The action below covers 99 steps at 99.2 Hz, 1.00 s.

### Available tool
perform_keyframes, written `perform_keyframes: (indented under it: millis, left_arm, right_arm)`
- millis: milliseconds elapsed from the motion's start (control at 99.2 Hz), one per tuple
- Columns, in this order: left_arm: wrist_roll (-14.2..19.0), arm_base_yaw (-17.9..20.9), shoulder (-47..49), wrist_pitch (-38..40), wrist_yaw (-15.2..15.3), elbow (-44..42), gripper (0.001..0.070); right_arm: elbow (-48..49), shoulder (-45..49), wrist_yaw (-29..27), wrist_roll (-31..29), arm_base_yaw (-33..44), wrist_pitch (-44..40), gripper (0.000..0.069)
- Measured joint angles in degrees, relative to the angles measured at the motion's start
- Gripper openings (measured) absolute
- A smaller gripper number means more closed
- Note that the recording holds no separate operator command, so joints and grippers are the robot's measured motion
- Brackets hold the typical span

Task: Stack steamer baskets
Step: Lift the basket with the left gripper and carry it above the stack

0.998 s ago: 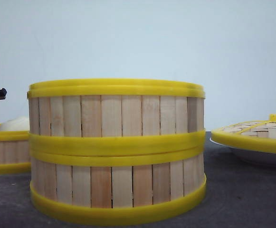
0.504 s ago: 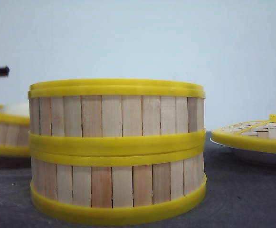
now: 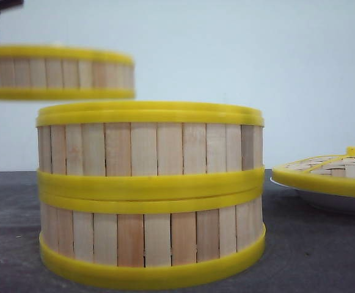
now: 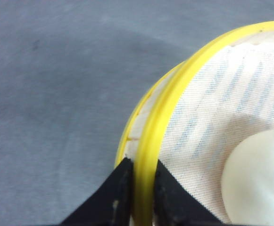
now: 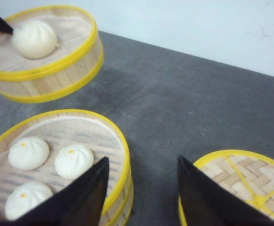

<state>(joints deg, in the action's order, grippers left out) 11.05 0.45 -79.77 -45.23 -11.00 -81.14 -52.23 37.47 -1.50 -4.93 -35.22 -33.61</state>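
Steamer basket [image 4: 152,136] rim between left pincer [image 4: 140,195] fingers

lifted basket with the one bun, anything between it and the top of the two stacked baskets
Nothing visible. The lifted basket, gripped at its rim by the left gripper, hangs above and to the left of the stack. The stack's open top holds only buns below its rim. The right gripper hovers open near the lid.
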Motion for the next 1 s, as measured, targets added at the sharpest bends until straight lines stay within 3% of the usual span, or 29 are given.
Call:
perform_keyframes:
  millis: [252,585,797,998]
  left_arm:
    - [-1.6,-9.1,8.2,-3.6,-0.9,0.0,0.003]
    - [-2.0,-20.7,8.3,-6.8,-1.5,1.9,0.003]
    - [-2.1,-25.1,7.0,-6.9,-1.3,3.3,0.003]
    - [-2.1,-26.4,5.7,-5.7,-0.4,3.4,0.003]
  right_arm:
    - [0.0,0.0,0.0,0.0,0.0,0.0,0.0276]
    - [0.0,0.0,0.0,0.0,0.0,0.0,0.0276]
    - [0.0,0.0,0.0,-0.3,0.0,0.0,0.0276]
    - [0.0,0.0,0.0,-0.5,0.0,0.0,0.0276]
